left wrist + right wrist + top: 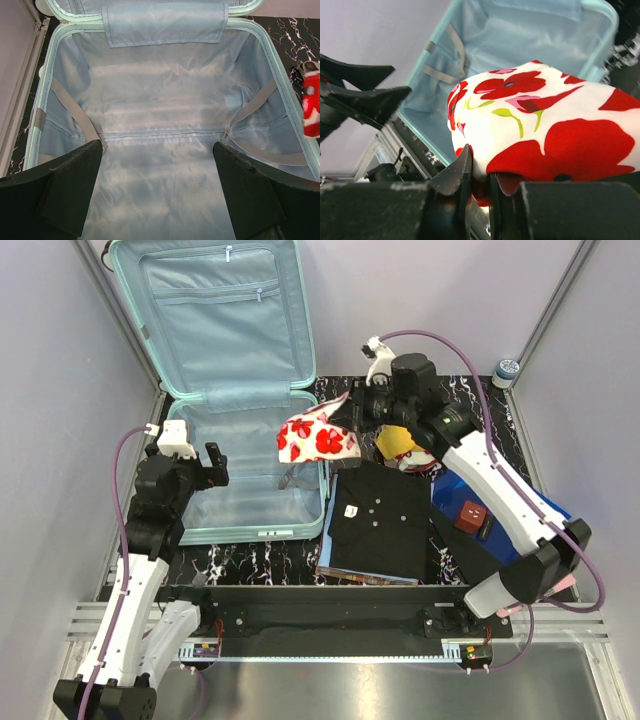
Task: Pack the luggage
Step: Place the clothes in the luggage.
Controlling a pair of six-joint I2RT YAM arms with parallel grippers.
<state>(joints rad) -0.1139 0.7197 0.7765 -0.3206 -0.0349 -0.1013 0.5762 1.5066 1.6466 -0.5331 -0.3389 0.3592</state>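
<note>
The mint-green luggage [312, 517] lies open on the left, its lid [215, 310] upright against the back wall and its pale teal lining [160, 125] bare. My right gripper [350, 418] is shut on a white pouch with red flowers [318, 436], holding it in the air over the luggage's right rim. In the right wrist view the floral pouch [540, 130] covers the middle and right of the frame, pinched between the fingers [462, 170]. My left gripper [200, 462] hangs open over the left side of the tub, with nothing between its fingers [75, 185].
A folded black shirt [378, 520] lies on a flat book right of the luggage. Behind it sits a yellow item [397, 443]. A blue bag [478, 515] with a dark red box [470, 515] lies under my right arm. A small jar [507, 370] stands far right.
</note>
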